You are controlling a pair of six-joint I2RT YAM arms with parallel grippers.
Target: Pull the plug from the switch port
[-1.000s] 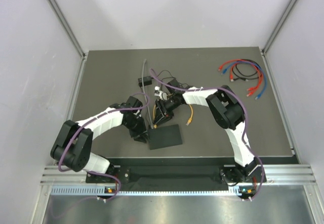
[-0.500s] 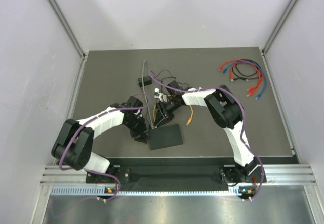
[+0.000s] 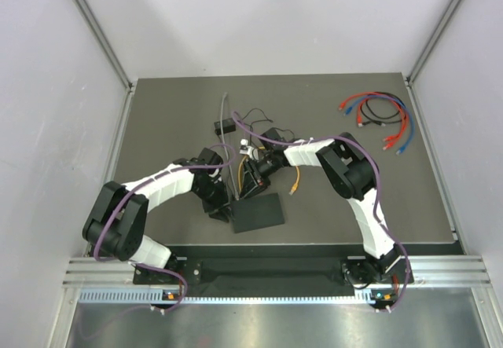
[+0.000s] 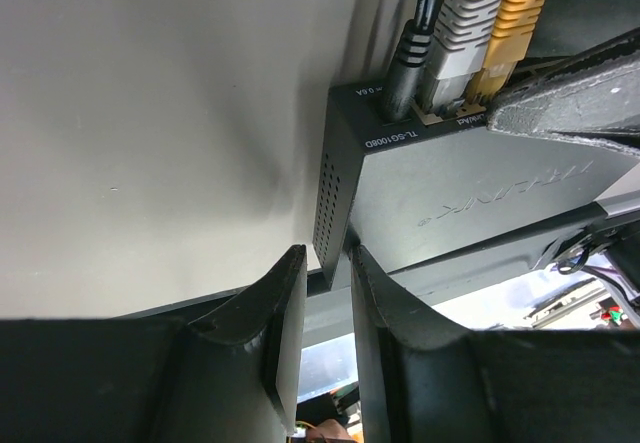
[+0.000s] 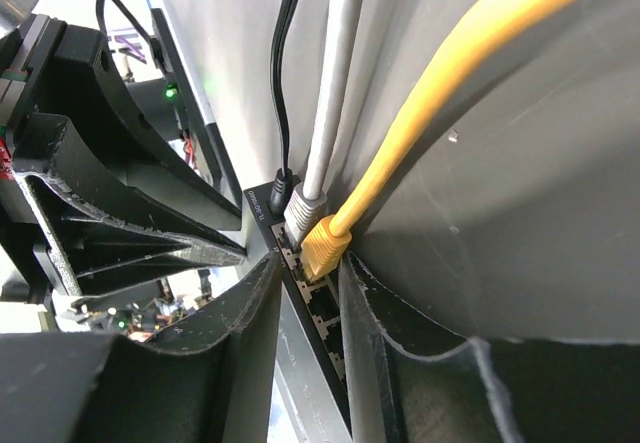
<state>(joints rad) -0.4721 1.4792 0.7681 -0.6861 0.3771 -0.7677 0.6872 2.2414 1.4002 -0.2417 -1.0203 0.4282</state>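
Note:
The switch [image 3: 257,213] is a flat black box lying near the table's front; it also shows in the left wrist view [image 4: 470,193]. A black power plug [image 4: 403,68], a grey plug [image 4: 458,25] and a yellow plug [image 4: 508,18] sit in its socket row. My left gripper [image 4: 328,253] is closed to a narrow gap over the switch's near-left corner [image 3: 220,205]. My right gripper [image 5: 308,263] is at the socket edge [image 3: 250,184]. Its fingers stand either side of the yellow plug [image 5: 322,246], and the left finger is not touching it.
Several empty sockets [image 5: 325,313] run along the row past the yellow plug. The yellow cable's loose end [image 3: 295,180] lies right of the grippers. A small black adapter [image 3: 225,126] and thin wires lie behind. A bundle of red, blue and black cables [image 3: 379,115] lies at the back right.
My right wrist has shifted very slightly at the socket edge. The switch, the plugs and my left gripper have stayed where they were.

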